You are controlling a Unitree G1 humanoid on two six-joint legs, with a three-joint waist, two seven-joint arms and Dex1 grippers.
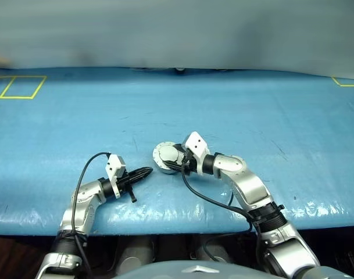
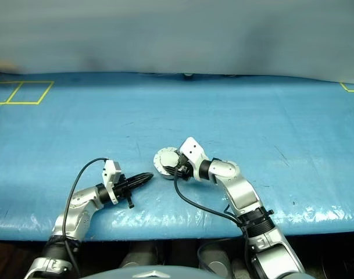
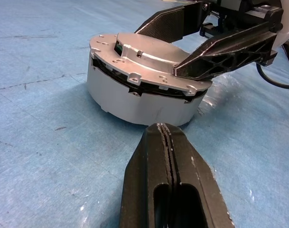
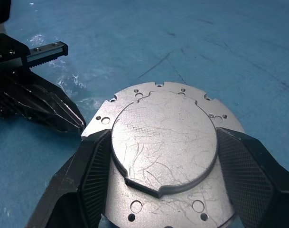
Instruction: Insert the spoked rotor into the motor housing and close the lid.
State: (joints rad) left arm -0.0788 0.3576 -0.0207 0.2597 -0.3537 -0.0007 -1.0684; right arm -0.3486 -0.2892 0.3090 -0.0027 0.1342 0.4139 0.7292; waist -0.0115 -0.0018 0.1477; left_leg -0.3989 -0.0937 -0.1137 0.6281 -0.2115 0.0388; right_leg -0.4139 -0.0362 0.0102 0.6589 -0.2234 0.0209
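Observation:
The motor housing [image 3: 135,102] is a round silver cup standing on the blue table, just in front of me. The lid [image 4: 163,137] lies folded down on top of it, plain grey back up, with a thin dark gap under its rim. The spoked rotor is hidden under the lid. My right gripper [image 1: 178,158] reaches over the lid from the right. Its fingers [image 4: 94,175] press against both sides of the lid's raised centre. My left gripper [image 1: 149,171] is shut and empty. It points level at the housing's side wall, its tip [image 3: 164,127] a short way off.
The blue table cover [image 1: 252,116] stretches wide around the housing. Yellow tape squares [image 1: 17,87] mark the far left corner, and another yellow mark [image 1: 346,82] sits at the far right. The table's front edge [image 1: 182,224] runs just below my arms.

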